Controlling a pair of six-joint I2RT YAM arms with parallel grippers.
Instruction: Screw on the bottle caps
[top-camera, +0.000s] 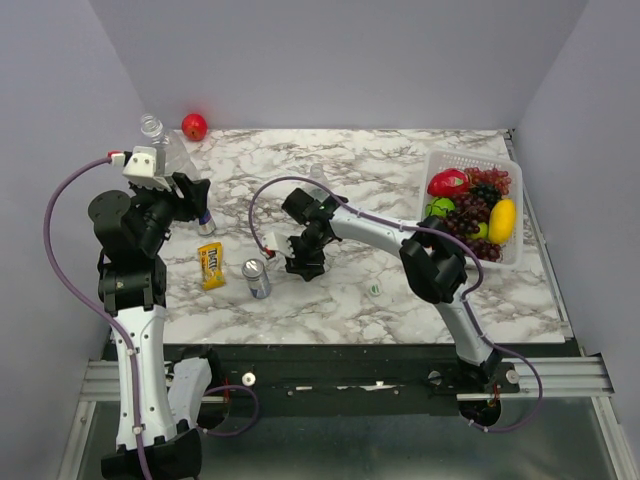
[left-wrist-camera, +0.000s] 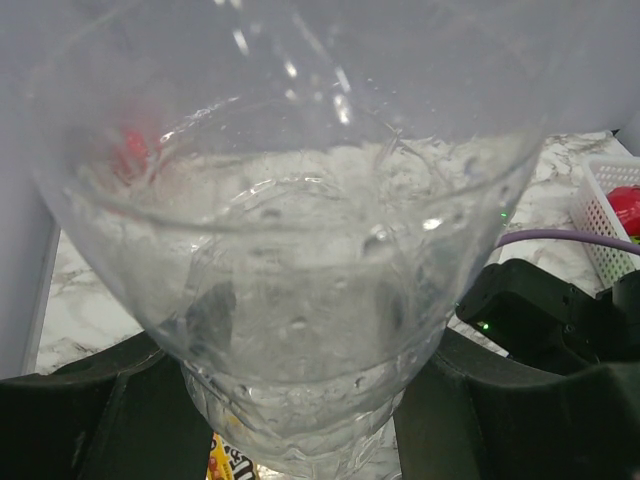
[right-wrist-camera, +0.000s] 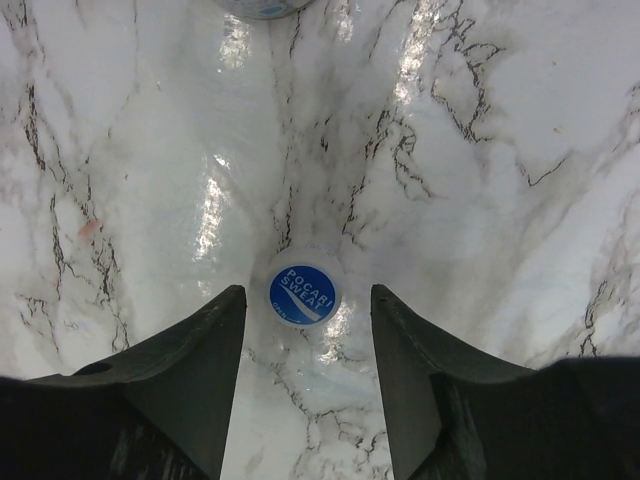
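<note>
My left gripper (top-camera: 186, 186) is shut on the base of a clear plastic bottle (top-camera: 163, 143) and holds it tilted above the table's far left, its open neck pointing up and away. The bottle (left-wrist-camera: 290, 250) fills the left wrist view between the fingers (left-wrist-camera: 80, 420). My right gripper (top-camera: 305, 264) points down at the table, open. In the right wrist view a white and blue cap (right-wrist-camera: 304, 293) lies on the marble just ahead of the gap between its fingertips, untouched. A white cap with a green mark (top-camera: 375, 288) lies near the front. A second clear bottle (top-camera: 318, 179) shows partly behind the right arm.
Two silver-blue cans stand on the marble, one (top-camera: 206, 222) under the left gripper and one (top-camera: 257, 279) left of the right gripper. A yellow candy packet (top-camera: 210, 265) lies between them. A red apple (top-camera: 194, 126) sits far left. A white fruit basket (top-camera: 510, 240) is at right.
</note>
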